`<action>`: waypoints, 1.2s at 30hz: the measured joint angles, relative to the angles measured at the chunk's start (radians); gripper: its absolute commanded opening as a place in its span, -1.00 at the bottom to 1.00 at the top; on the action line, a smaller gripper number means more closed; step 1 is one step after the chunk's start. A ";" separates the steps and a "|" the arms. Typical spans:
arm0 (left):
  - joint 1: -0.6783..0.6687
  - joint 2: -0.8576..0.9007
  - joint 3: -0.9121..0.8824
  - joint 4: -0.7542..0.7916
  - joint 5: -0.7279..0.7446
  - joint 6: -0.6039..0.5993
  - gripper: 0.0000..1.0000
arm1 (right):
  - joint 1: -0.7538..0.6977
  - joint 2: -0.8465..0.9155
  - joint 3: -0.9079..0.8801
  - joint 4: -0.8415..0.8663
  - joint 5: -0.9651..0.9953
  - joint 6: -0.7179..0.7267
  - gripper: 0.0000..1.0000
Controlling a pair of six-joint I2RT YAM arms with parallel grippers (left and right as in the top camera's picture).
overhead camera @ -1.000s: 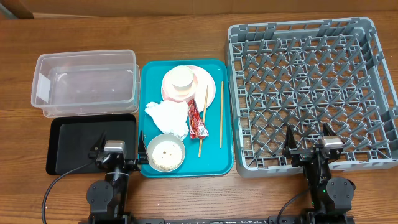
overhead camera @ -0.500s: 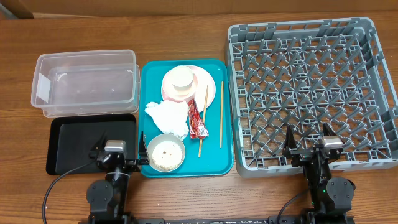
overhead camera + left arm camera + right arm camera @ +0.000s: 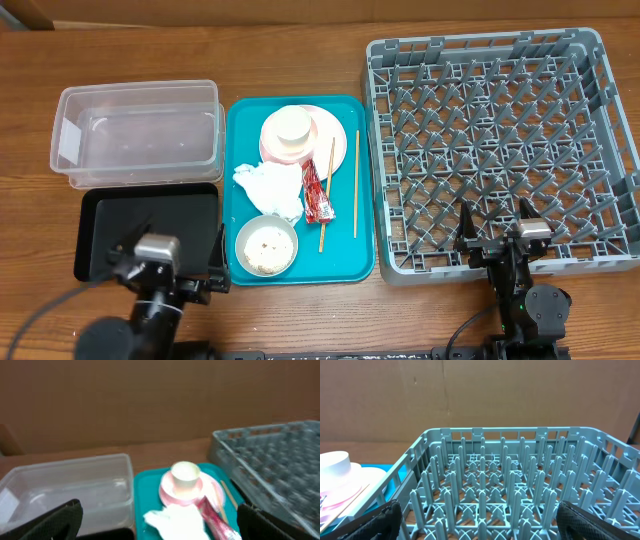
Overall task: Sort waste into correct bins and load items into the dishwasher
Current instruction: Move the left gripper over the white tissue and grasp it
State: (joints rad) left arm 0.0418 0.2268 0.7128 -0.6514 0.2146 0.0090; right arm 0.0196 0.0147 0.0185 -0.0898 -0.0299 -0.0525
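Since every piece is seen lying on the teal tray [image 3: 245, 130], the task is judged to be at its opening step, with nothing sorted or loaded. The grey dish rack [image 3: 470, 44] is set on the bench just right of the tray, and no dish is held in it. The clear tub [image 3: 135, 90] is placed left of the tray's far half and the black tray [image 3: 110, 225] left of its near half.

On the tray's far end the pink plate [image 3: 325, 125] is found, with a white bowl [image 3: 286, 128] stood on it. At the near end sits the grey-green bowl [image 3: 266, 262], in which the rice scraps [image 3: 266, 244] are held. Between the two, the crumpled napkin [image 3: 268, 188] is laid, the red wrapper [image 3: 316, 192] just beside it, and the two chopsticks [image 3: 355, 185] along the tray's right side.

The left arm [image 3: 150, 270] is being raised near the black tray and the right arm [image 3: 520, 250] is parked near the rack's front wall. Both pairs of jaws are seen spread wide, with nothing between them.

A reach to the napkin is judged the likely next move. For it, the left jaws would need to be lowered over the paper, pinched and carried to a bin.
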 measured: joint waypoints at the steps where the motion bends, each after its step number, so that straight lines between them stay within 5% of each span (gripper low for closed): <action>1: 0.000 0.058 0.063 -0.042 0.027 0.008 0.99 | 0.000 0.000 0.000 0.000 0.000 0.000 1.00; 13: 0.000 0.864 0.856 -0.789 0.200 0.047 1.00 | 0.000 0.000 0.000 0.000 0.000 0.000 1.00; 22: 0.000 1.148 0.976 -0.925 0.229 -0.098 1.00 | 0.000 0.000 0.000 0.000 0.000 0.000 1.00; 23: 0.000 1.170 0.977 -0.930 0.229 -0.108 0.82 | 0.000 0.000 0.000 0.000 0.000 0.000 1.00; 25: 0.000 1.217 0.977 -0.955 0.228 -0.127 0.06 | 0.000 0.000 0.000 0.001 0.000 0.000 1.00; 28: 0.000 1.279 0.977 -0.974 0.229 -0.138 -0.37 | 0.000 0.000 0.000 0.000 0.000 0.000 1.00; 36: -0.001 1.378 0.978 -1.018 0.193 -0.150 -0.92 | 0.000 0.000 0.000 0.001 0.000 0.000 1.00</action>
State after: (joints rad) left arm 0.0406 1.6047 1.6905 -1.6691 0.4080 -0.1413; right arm 0.0196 0.0147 0.0185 -0.0891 -0.0296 -0.0525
